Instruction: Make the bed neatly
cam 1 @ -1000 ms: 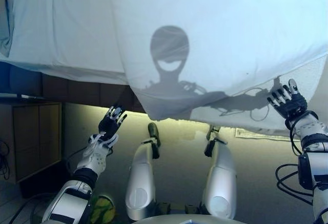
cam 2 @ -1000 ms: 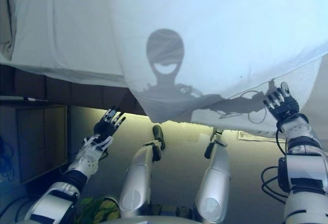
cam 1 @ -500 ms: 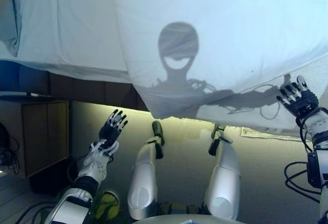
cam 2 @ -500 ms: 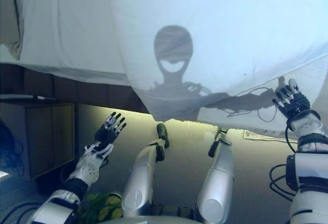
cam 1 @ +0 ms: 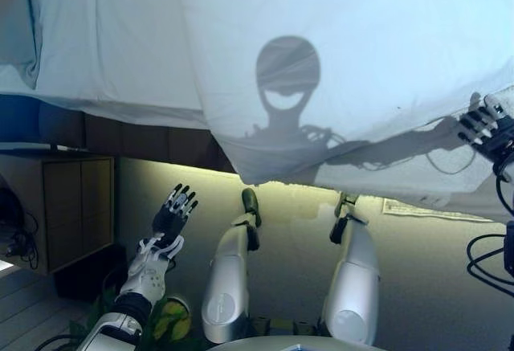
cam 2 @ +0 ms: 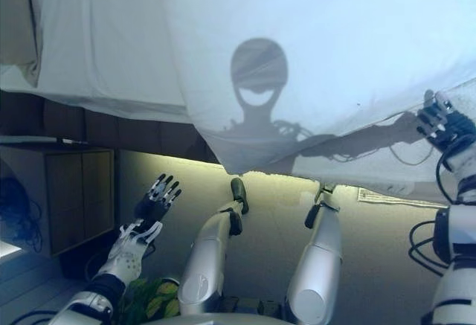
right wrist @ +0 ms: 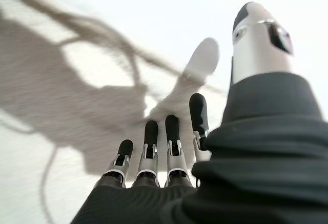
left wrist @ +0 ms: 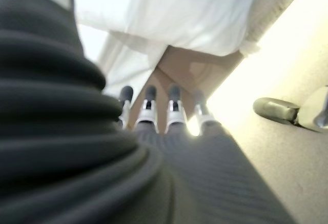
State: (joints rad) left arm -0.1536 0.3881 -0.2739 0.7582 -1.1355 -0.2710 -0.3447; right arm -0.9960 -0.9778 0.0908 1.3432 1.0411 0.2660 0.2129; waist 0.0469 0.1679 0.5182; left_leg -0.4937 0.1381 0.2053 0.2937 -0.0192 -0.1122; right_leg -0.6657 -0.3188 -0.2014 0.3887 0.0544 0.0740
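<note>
Right hand: I see my right hand point(cam 2: 444, 122) at the far right, fingers point(right wrist: 171, 131) straight and spread, nothing grasped, raised against the lower hem of the duvet.
Right contact: in the wrist view the fingertips look close to the white cloth; I think they touch it, but the view is too near for me to be sure.
Left hand: my left hand point(cam 1: 173, 213) is low on the left, fingers point(left wrist: 174, 101) straight and relaxed, holding nothing, in the air above the floor point(cam 1: 418, 271) and well apart from the bedding.
Duvet: the duvet point(cam 1: 345, 54) covers the upper part of both head views and hangs over the bed's edge, its corner drooping lowest near the middle.
Sheet: a sheet point(cam 1: 104, 38) lies to the left of the duvet, partly under it, and falls over the mattress side.
Bed: the dark bed frame point(cam 1: 136, 138) shows below the sheet on the left.
Cabinet: a wooden cabinet point(cam 1: 68, 206) stands beside the bed at far left.
Strip: a flat patterned strip lies on the floor under the duvet's right side.
</note>
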